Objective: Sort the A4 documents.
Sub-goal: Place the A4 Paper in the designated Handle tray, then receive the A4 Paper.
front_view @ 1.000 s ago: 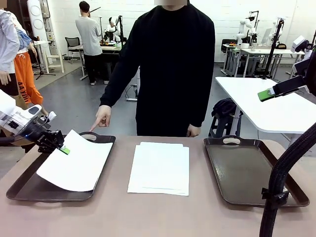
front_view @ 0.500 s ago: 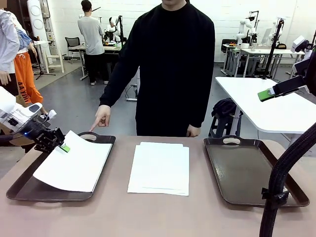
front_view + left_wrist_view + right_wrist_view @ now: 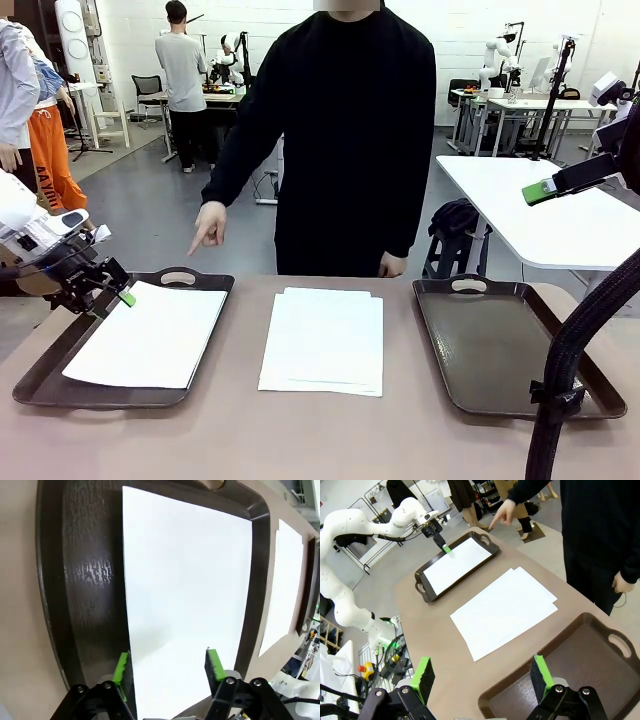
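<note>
One A4 document (image 3: 148, 338) lies flat in the left dark brown tray (image 3: 40, 372). My left gripper (image 3: 116, 292) hovers open just over that sheet's far left corner, holding nothing. In the left wrist view the sheet (image 3: 185, 590) spreads out below the open left gripper (image 3: 167, 666), whose green pads (image 3: 121, 667) stand wide apart. A stack of A4 documents (image 3: 322, 340) rests on the table's middle, also seen as the stack (image 3: 505, 609) from the right wrist. My right gripper (image 3: 481, 674) is open, high above the table; it appears at the upper right (image 3: 545, 190).
The right tray (image 3: 505, 345) holds nothing. A person in black stands at the far side, one hand (image 3: 208, 225) pointing down above the left tray's far handle (image 3: 178, 277). A black cable hose (image 3: 570, 350) crosses the right tray's near corner.
My left gripper opened and let go of the sheet, which dropped flat into the left tray. The gripper drew slightly back left. The person's pointing hand rose a little.
</note>
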Controlling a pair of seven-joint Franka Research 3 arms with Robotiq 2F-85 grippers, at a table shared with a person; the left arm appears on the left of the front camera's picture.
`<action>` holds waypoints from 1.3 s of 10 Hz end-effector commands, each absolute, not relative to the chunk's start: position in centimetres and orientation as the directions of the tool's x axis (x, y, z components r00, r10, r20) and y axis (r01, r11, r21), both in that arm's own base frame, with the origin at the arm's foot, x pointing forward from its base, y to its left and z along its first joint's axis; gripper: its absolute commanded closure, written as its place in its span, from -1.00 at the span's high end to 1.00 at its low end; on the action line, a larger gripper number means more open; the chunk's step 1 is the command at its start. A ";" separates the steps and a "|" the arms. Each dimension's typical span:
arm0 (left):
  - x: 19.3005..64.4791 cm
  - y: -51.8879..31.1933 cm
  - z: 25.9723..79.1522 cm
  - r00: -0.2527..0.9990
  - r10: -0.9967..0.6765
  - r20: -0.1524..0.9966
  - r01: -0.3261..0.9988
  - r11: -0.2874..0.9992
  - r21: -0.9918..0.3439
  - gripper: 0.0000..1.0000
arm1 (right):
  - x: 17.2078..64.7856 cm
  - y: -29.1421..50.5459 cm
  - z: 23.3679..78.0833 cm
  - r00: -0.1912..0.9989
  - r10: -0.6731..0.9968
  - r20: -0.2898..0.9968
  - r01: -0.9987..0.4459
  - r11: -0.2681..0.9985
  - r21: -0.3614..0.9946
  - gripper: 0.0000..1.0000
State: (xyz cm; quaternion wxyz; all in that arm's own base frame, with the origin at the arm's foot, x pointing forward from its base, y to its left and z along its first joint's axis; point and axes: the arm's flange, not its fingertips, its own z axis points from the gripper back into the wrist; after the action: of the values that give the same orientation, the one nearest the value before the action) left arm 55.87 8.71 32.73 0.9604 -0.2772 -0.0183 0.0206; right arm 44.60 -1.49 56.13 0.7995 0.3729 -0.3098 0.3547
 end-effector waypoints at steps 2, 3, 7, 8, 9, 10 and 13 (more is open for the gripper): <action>55.7 8.6 34.0 0.998 0.056 0.035 -0.028 0.842 -0.539 1.00 | 44.6 -1.5 56.1 0.555 0.333 0.762 -0.800 0.465 0.380 1.00; 55.6 8.7 34.3 0.997 0.054 0.052 -0.015 0.828 -0.561 1.00 | 44.6 -1.5 56.1 0.555 0.333 0.762 -0.800 0.465 0.380 1.00; 55.9 8.7 33.7 0.998 0.050 0.037 -0.022 0.845 -0.534 1.00 | 44.6 -1.5 56.1 0.555 0.333 0.762 -0.800 0.465 0.380 1.00; 55.9 8.7 33.7 0.998 0.050 0.037 -0.022 0.845 -0.534 1.00 | 44.6 -1.5 56.1 0.555 0.333 0.762 -0.800 0.465 0.380 1.00; 55.9 8.7 33.7 0.998 0.050 0.037 -0.022 0.845 -0.534 1.00 | 44.6 -1.5 56.1 0.555 0.333 0.762 -0.800 0.465 0.380 1.00; 55.9 8.7 33.7 0.998 0.050 0.037 -0.022 0.845 -0.534 1.00 | 44.6 -1.5 56.1 0.555 0.333 0.762 -0.800 0.465 0.380 1.00; 55.9 8.7 33.7 0.998 0.050 0.037 -0.022 0.845 -0.534 1.00 | 44.6 -1.5 56.1 0.555 0.333 0.762 -0.800 0.465 0.380 1.00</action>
State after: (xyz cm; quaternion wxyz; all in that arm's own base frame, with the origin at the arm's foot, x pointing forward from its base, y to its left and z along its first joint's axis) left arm 55.92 8.75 33.71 0.9589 -0.2818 -0.0250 0.0213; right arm 44.60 -1.49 56.13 0.7995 0.3729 -0.3098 0.3547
